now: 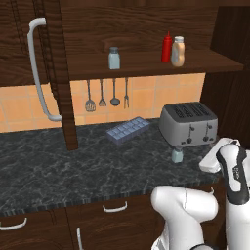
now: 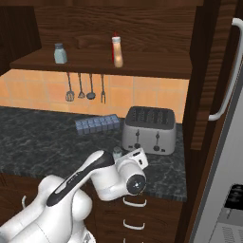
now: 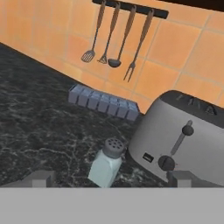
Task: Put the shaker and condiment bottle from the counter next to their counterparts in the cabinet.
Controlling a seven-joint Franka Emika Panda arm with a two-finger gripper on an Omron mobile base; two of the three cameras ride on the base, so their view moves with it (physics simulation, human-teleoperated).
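Bottle (image 1: pixel 178 51) already shelved beside red one; shaker (image 3: pixel 106 163) on worktop (image 1: pixel 58 161), framed at 6 o'clock by wide, empty hand (image 3: pixel 109 181).

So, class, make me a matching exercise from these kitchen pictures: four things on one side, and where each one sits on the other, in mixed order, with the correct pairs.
Things
1. shaker
2. condiment bottle
3. toaster
4. utensils

Places
A. hanging on the tiled wall under the shelf
B. on the cabinet shelf beside the red bottle
C. on the counter just in front of the toaster
D. on the counter, right of the ice tray

Pairs: 1-C, 2-B, 3-D, 4-A
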